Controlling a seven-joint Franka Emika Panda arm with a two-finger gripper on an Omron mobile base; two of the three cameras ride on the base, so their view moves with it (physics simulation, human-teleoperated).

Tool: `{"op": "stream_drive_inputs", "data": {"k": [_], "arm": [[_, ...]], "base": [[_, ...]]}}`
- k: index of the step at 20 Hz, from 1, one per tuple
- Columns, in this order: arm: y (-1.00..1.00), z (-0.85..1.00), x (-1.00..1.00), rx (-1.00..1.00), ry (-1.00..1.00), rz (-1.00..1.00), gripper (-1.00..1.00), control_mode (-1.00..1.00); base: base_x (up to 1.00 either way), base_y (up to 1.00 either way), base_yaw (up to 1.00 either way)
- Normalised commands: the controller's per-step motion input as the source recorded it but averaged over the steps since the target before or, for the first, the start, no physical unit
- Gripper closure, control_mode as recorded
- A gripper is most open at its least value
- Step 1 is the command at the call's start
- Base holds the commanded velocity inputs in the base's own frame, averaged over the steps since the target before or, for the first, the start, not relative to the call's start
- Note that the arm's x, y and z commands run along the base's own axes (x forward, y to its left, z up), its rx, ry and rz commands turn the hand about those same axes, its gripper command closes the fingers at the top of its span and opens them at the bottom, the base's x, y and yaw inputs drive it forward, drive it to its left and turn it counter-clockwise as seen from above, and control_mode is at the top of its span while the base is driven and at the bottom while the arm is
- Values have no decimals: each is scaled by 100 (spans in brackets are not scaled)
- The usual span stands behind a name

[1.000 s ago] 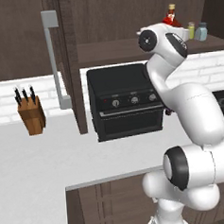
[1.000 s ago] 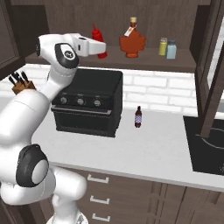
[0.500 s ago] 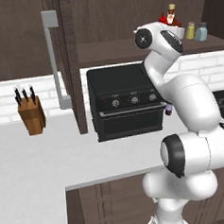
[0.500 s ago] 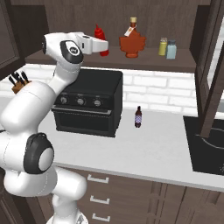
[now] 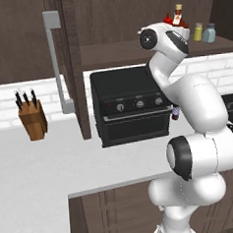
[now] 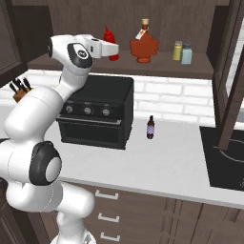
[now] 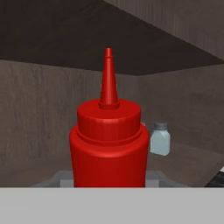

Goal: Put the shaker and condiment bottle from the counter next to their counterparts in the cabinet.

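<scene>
Directly before my hand (image 6: pixel 114 49), the red condiment bottle (image 7: pixel 109 144) stands between the jaws on the cabinet shelf (image 6: pixel 162 64); whether it is gripped or released I cannot tell. Risk: a withdrawal that clips it would topple it. Beyond stand the squat red-brown bottle (image 6: pixel 144 45), then the blue-grey shaker (image 6: pixel 187 54) beside its yellow-green counterpart (image 6: pixel 177 50).

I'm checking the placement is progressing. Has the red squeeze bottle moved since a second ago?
Yes. In the right base view the condiment bottle has shifted right along the cabinet shelf, closer to the squat red-brown bottle, carried in the gripper.
</scene>
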Motion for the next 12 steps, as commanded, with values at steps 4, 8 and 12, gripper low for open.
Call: {"op": "stream_drive_inputs", "data": {"k": [4, 8, 12], "arm": [[0, 0, 2, 4, 2, 3, 100, -100], [0, 0, 3, 3, 1, 4, 100, -100], [0, 0, 15, 0, 0, 4, 100, -100]], "base": [[0, 0, 0], [0, 0, 0], [0, 0, 0]]}}
